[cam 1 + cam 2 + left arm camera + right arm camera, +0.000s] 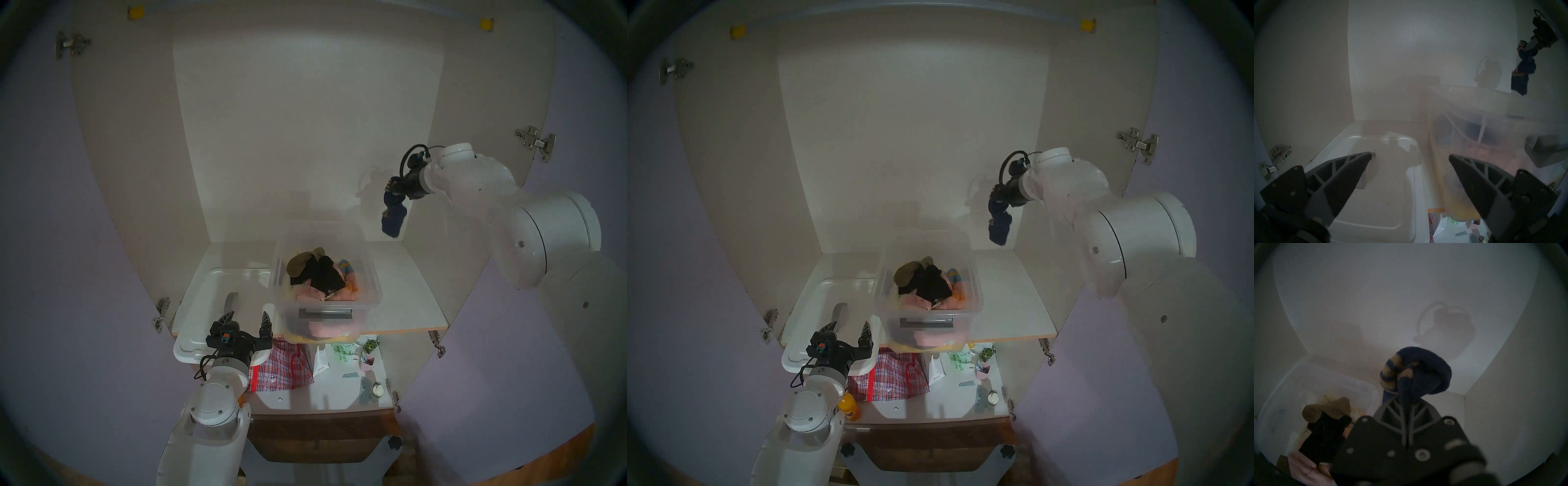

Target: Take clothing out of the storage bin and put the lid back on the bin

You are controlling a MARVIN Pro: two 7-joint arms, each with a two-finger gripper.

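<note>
So the small navy blue cloth bundle with a striped part [393,217] dangles clamped in the right gripper [395,190], up right of the clear rectangular plastic storage bin [369,271]. Removal step, I'd say; next it needs setting down. Left gripper [247,322] gapes empty over the white translucent plastic lid [193,346]. Landing spot's unclear.

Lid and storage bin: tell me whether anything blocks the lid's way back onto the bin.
Nothing visible does. The lid lies flat beside the storage bin, whose mouth is open. The black garment heaps inside, apparently below the rim. The right gripper holds the navy clothing off to the side.
</note>
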